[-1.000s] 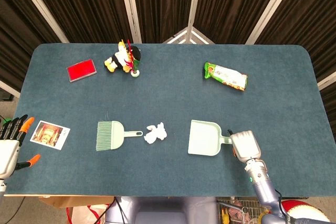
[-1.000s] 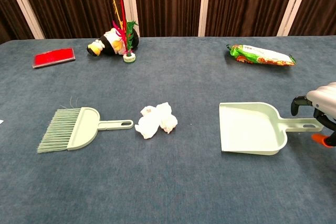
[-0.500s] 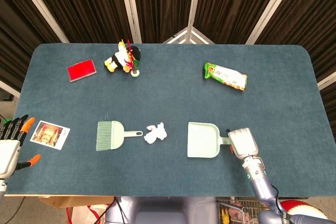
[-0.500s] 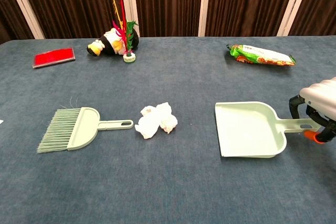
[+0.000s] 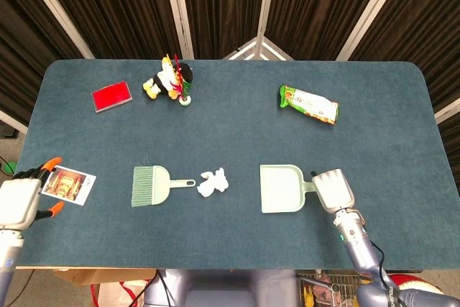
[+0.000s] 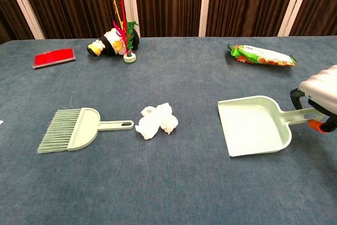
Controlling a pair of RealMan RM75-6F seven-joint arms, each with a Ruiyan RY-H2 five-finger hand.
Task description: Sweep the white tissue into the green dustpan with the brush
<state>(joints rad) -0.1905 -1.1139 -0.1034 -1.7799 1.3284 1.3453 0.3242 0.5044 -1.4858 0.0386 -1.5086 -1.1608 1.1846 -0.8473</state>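
The green dustpan point(image 5: 282, 188) lies right of centre, mouth facing the white tissue point(image 5: 213, 182), its handle running back into the right hand point(image 5: 335, 189), which grips it. The brush point(image 5: 153, 185) lies left of the tissue, bristles pointing away, handle toward it, long axis across the table. The left hand point(image 5: 20, 200), nearer the brush, hovers at the table's left edge holding nothing, fingers apart.
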